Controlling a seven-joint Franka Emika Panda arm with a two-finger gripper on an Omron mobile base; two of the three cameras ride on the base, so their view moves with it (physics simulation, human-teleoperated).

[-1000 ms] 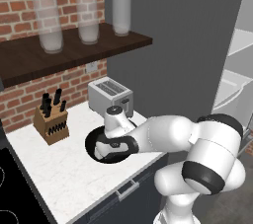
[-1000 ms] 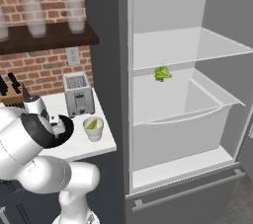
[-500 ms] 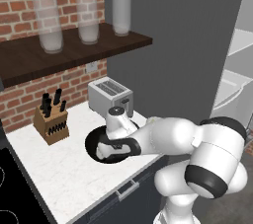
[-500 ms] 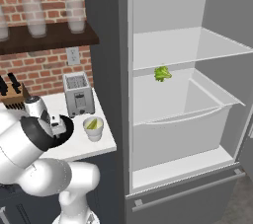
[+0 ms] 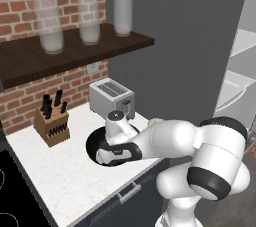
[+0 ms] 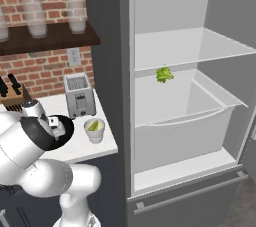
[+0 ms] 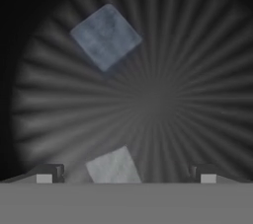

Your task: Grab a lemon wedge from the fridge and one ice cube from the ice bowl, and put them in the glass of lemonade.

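The ice bowl (image 5: pixel 95 143), wide, black and ribbed inside (image 7: pixel 163 94), sits on the white counter in front of the toaster. My gripper (image 7: pixel 126 174) points down into it, open, with nothing held. One ice cube (image 7: pixel 114 167) lies between my fingertips (image 7: pixel 49 173), slightly toward the left one. A second ice cube (image 7: pixel 105 36) lies farther across the bowl. The glass of lemonade (image 6: pixel 94 130) stands right of the bowl near the counter's end, and a yellow-green piece that looks like the lemon wedge (image 6: pixel 92 126) lies in it. The fridge (image 6: pixel 180 96) stands open at the right.
A toaster (image 5: pixel 111 98) stands just behind the bowl and a knife block (image 5: pixel 51 121) to its left. Tall clear glasses (image 5: pixel 122 11) line the dark shelf above. A small green lumpy item (image 6: pixel 164 74) rests on a fridge shelf above the white drawer (image 6: pixel 185 131).
My hand has settled slightly lower over the ice bowl. The jaws stay open and nothing else has moved.
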